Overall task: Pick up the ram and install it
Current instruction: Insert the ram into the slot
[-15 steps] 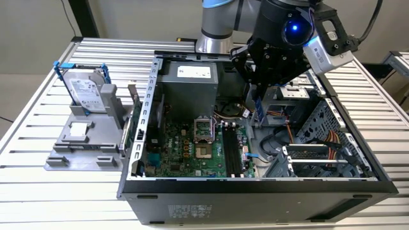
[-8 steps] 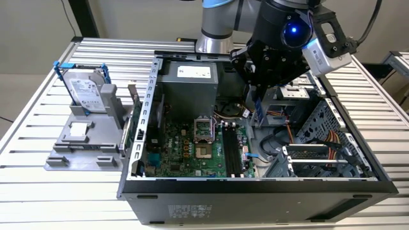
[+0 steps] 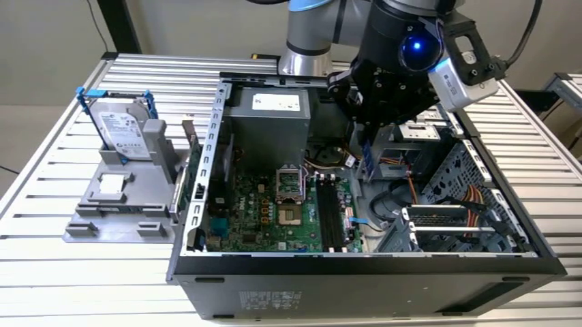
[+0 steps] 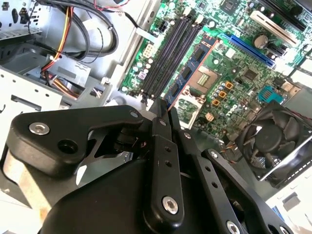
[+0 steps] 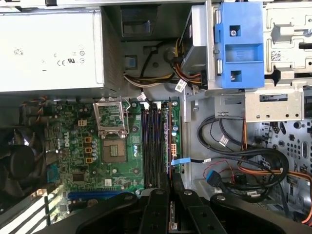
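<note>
My gripper (image 3: 364, 136) hangs inside the open computer case (image 3: 364, 266) and is shut on the ram (image 3: 366, 162). The ram is a thin blue-green stick that points down toward the motherboard (image 3: 264, 214). In the second wrist view the ram (image 4: 194, 59) runs out from between the black fingers (image 4: 161, 127), its black chips visible, and lies beside the long black memory slots (image 4: 168, 53). In the first wrist view the ram (image 5: 169, 146) appears edge-on, just beside the slots (image 5: 152, 146) on the side nearer the case wall. It is held above the board, not seated in a slot.
A silver hard drive with blue handles (image 3: 123, 133) stands in a grey holder at the exterior view's left. The power supply (image 3: 268, 129), CPU socket (image 3: 286, 184), a fan (image 4: 273, 141) and bundled cables (image 5: 253, 165) by the drive cage (image 3: 454, 204) crowd the case.
</note>
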{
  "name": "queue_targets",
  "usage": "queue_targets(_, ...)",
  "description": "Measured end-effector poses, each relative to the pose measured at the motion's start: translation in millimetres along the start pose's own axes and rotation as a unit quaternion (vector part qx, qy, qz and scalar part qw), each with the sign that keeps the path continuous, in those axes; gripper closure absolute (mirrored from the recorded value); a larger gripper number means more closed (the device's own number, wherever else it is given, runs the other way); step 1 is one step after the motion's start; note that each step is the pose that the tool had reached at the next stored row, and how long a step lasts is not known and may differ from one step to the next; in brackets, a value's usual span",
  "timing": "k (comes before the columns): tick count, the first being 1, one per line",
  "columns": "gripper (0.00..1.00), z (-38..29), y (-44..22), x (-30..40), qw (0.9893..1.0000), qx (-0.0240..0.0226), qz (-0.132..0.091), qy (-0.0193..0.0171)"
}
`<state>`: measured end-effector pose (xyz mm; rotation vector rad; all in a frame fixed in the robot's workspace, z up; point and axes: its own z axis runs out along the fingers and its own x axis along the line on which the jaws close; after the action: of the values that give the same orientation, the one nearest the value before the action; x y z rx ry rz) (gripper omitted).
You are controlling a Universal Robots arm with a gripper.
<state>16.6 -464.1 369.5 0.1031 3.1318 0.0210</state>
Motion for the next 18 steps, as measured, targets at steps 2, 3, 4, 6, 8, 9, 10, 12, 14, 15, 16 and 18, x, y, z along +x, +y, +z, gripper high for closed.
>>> queue_targets(2,1.0,0.5,0.0,0.0,1.0,0.0001,0.0,0.0)
queue_targets(3,1.0,0.8,0.0,0.0,1.0,0.0,0.0,0.0)
queue_targets(4,1.0,1.1,0.0,0.0,1.0,0.0,0.0,0.0)
queue_targets(6,1.0,1.6,0.0,0.0,1.0,0.0,0.0,0.0)
queue_targets(8,1.0,2.1,0.0,0.0,1.0,0.0,0.0,0.0)
queue_targets(9,1.0,2.4,0.0,0.0,1.0,0.0001,0.0,0.0)
queue_targets(10,1.0,2.7,-0.1,0.0,1.0,0.0001,0.0,0.0)
queue_targets(12,1.0,3.1,-0.1,0.0,1.0,0.0001,0.0,0.0)
queue_targets(14,1.0,3.5,-0.1,0.0,1.0,0.0001,0.0,0.0)
queue_targets(15,1.0,3.8,-0.1,0.0,1.0,0.0,0.0,0.0)
queue_targets(16,1.0,4.0,-0.1,0.0,1.0,0.0001,0.0,0.0)
queue_targets(18,1.0,4.4,-0.1,0.1,1.0,0.0001,0.0,0.0)
